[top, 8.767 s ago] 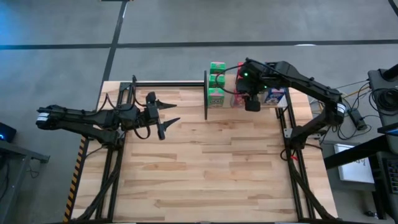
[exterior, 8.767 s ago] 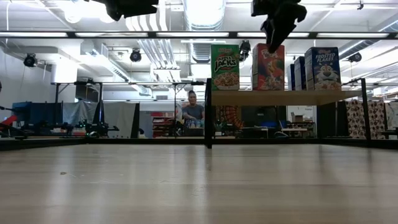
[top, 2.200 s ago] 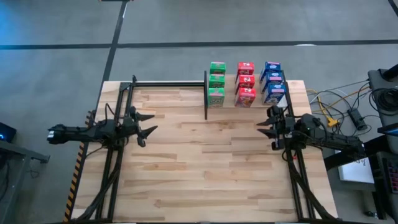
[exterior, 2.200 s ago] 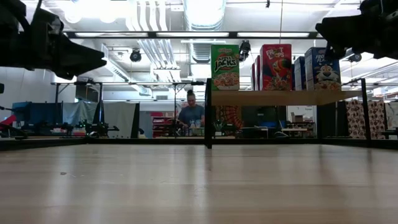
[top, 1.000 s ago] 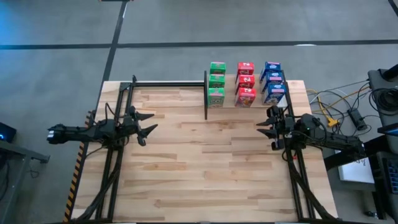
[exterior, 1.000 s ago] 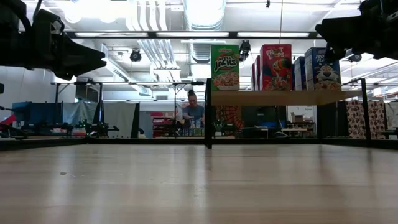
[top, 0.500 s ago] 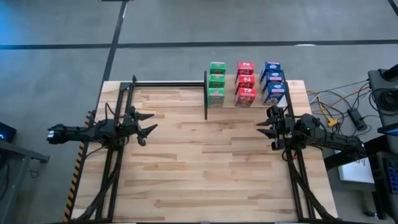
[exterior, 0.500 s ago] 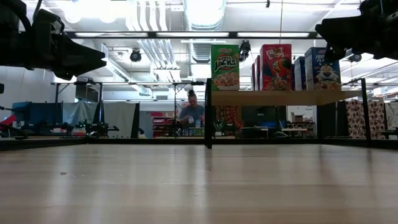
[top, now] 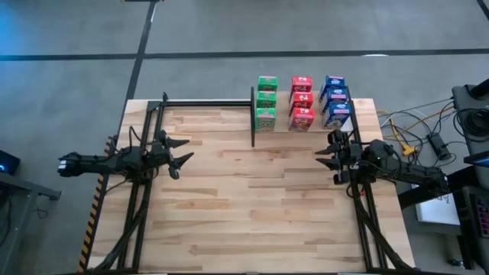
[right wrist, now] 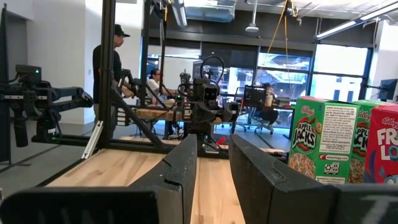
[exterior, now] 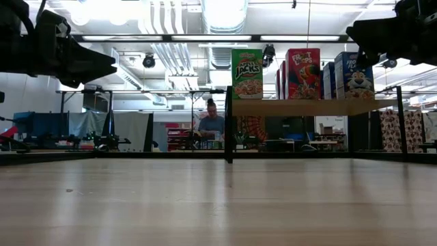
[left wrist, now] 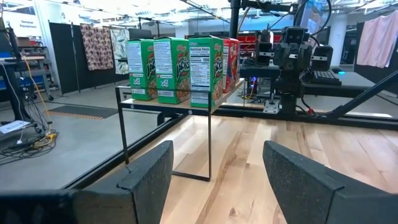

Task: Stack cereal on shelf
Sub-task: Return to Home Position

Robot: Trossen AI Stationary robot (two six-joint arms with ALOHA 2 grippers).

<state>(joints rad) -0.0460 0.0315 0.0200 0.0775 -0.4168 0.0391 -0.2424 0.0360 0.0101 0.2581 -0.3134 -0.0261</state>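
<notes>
From above, I saw both empty: left gripper spread at the table's left edge, right gripper at its right edge, and the cereal in three rows at the far side. Level with the table, front boxes on the shelf hid those behind. The wrist views showed left fingers wide apart and right fingers narrowly parted.

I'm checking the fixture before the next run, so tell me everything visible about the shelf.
The shelf is a flat light-wood panel held level above the tabletop on thin black metal posts, along one table edge on the right arm's side. On it stand upright green boxes, red boxes and blue boxes, each colour in its own row. The left gripper and right gripper hang clear of it.
</notes>
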